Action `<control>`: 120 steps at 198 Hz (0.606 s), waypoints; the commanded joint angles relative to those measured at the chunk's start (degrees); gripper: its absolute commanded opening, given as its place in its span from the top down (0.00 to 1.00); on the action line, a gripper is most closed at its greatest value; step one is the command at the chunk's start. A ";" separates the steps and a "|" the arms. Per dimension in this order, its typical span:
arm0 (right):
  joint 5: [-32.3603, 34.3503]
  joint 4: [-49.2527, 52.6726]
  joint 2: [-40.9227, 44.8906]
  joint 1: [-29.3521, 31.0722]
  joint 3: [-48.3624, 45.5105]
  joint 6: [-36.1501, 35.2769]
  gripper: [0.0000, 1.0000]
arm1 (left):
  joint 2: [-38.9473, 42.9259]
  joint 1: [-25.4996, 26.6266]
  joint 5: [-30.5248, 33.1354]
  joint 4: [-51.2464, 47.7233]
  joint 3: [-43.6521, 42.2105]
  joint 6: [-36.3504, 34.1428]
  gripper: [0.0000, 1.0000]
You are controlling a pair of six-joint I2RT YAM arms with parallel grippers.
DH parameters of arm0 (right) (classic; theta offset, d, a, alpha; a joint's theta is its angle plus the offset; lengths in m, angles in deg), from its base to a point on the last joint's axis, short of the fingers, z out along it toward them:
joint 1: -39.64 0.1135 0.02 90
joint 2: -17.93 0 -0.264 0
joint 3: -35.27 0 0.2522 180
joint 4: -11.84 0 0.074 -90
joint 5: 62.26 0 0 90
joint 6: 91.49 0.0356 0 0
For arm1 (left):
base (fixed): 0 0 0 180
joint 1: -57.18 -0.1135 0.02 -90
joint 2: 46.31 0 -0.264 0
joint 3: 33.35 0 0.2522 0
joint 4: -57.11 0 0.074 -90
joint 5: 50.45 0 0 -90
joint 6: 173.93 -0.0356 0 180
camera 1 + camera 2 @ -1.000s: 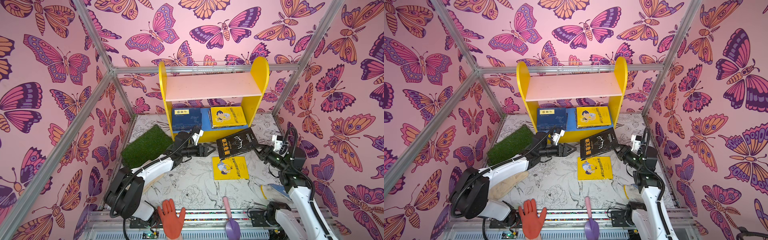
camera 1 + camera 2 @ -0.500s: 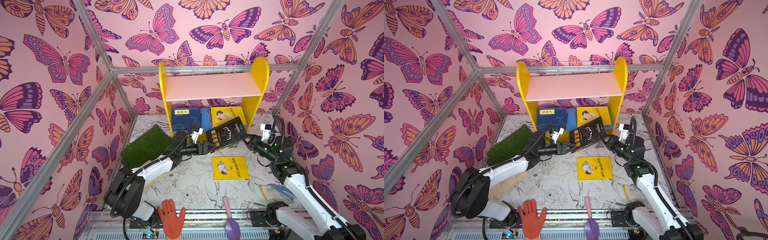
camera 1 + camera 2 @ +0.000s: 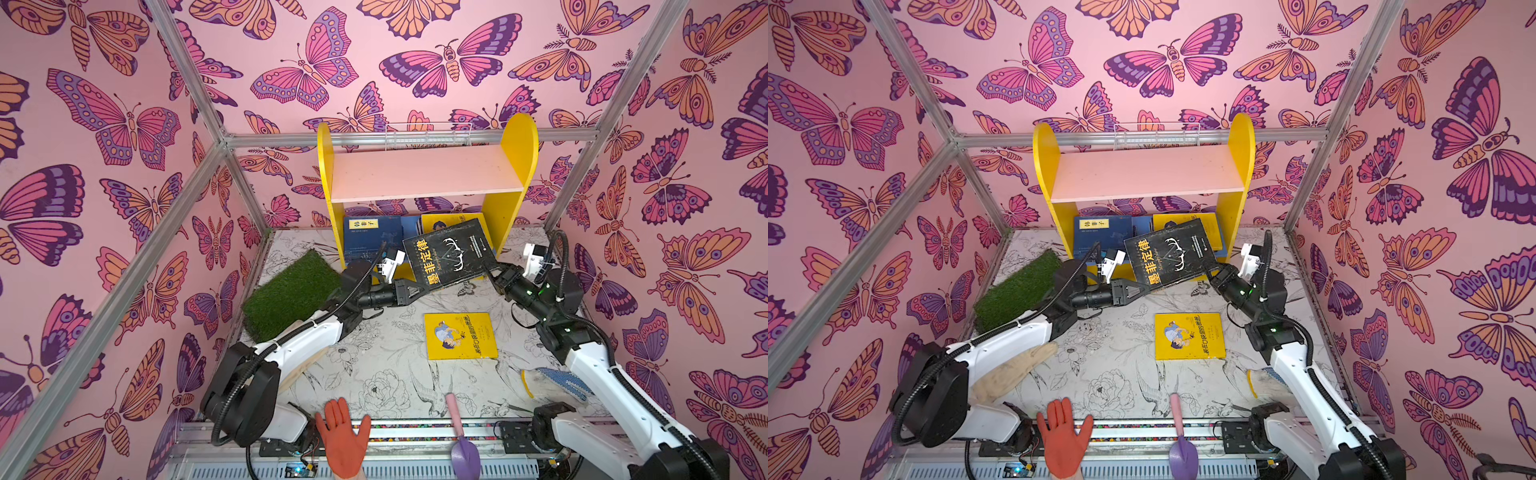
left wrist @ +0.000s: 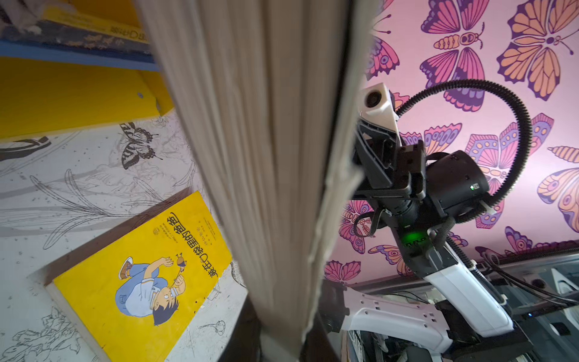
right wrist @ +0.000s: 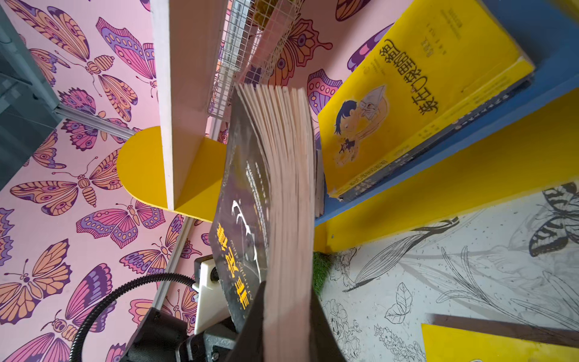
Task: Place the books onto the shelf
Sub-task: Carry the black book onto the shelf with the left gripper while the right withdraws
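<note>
A black book (image 3: pixel 449 255) (image 3: pixel 1169 257) with a yellow title hangs tilted in front of the shelf's (image 3: pixel 424 174) blue lower board. My left gripper (image 3: pixel 419 286) (image 4: pixel 282 338) is shut on its lower left corner. My right gripper (image 3: pixel 490 270) (image 5: pixel 288 329) is shut on its lower right corner. Its page edges (image 4: pixel 266 156) fill both wrist views. A navy book (image 3: pixel 370 237) and a yellow book (image 5: pixel 416 94) lie on the lower board. A yellow cartoon book (image 3: pixel 459 336) (image 4: pixel 141 275) lies flat on the floor, below the grippers. The pink upper board is bare.
A green turf patch (image 3: pixel 291 295) lies left of the shelf. An orange glove (image 3: pixel 343 436) and a purple trowel (image 3: pixel 461 440) sit at the front edge. A blue-dotted glove (image 3: pixel 557 382) lies under the right arm. A white wire rack (image 3: pixel 428 133) stands behind the shelf.
The right gripper has carried the black book up and leftward towards the shelf. The left gripper, open before, has closed on the book's lower left corner.
</note>
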 commanded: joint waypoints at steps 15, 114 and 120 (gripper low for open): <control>6.52 13.87 0.92 1.04 2.97 -8.49 0.60 | -0.18 0.14 10.86 -10.41 9.71 -6.65 1.00; 21.51 30.76 11.09 -1.46 0.34 -12.36 0.52 | -19.73 -0.40 8.21 -27.36 36.62 -13.27 1.00; 21.44 30.99 11.35 -1.57 0.25 -12.61 0.52 | -20.60 -0.36 8.37 -27.97 37.81 -13.34 1.00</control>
